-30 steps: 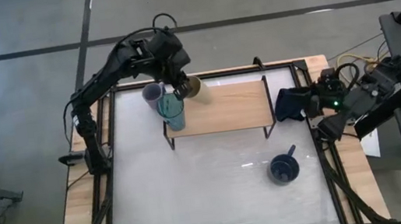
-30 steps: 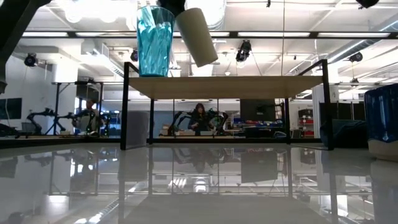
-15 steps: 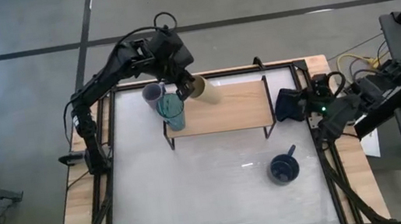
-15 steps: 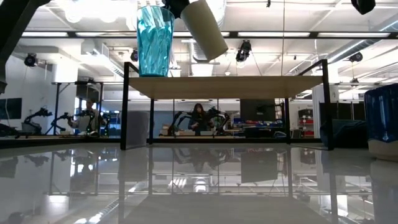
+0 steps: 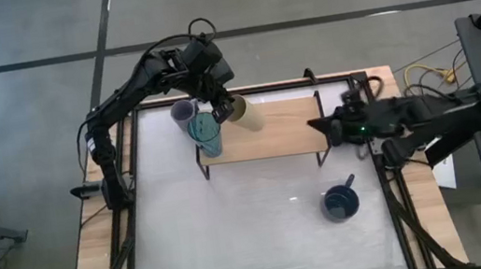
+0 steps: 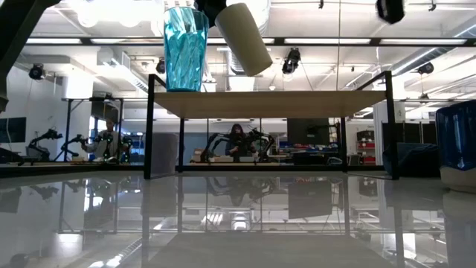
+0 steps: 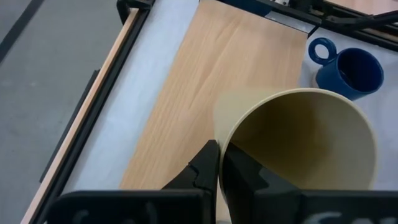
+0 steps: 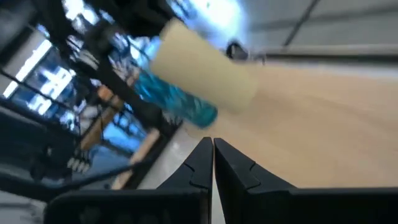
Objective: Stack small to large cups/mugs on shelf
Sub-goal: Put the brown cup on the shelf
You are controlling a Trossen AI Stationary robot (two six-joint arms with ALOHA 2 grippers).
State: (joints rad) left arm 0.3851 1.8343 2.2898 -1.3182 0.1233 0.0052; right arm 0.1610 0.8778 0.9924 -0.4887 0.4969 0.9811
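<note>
My left gripper (image 5: 223,102) is shut on the cream cup (image 5: 245,113), tilted above the left half of the wooden shelf (image 5: 282,129). In the low view the cup (image 6: 244,37) hangs clear of the board (image 6: 297,94). The teal tumbler (image 5: 209,135) stands upright on the shelf's left end, also in the low view (image 6: 184,48). The grey-lavender cup (image 5: 183,113) stands on the table by the shelf's far left corner. The dark blue mug (image 5: 340,202) stands on the table near the right. My right gripper (image 5: 313,127) is shut and empty over the shelf's right end. My left gripper holds the cream cup by its rim (image 7: 225,144), one finger (image 7: 206,167) outside the wall and one (image 7: 244,173) inside. The fingers come from above and the far left, slanting down. The cup is lifted clear of the shelf, tilted, its base toward the table's right.
The shelf board to the right of the tumbler is bare wood (image 7: 205,81). A black frame (image 5: 137,168) runs along the table's edges. The mug also shows at the low view's right edge (image 6: 455,145). My right arm (image 5: 426,113) reaches in from the right.
My left gripper has carried the cream cup a little toward the table's right, over the shelf, and tipped it further over. My right arm has moved a little toward the left, its gripper now over the shelf's right end.
</note>
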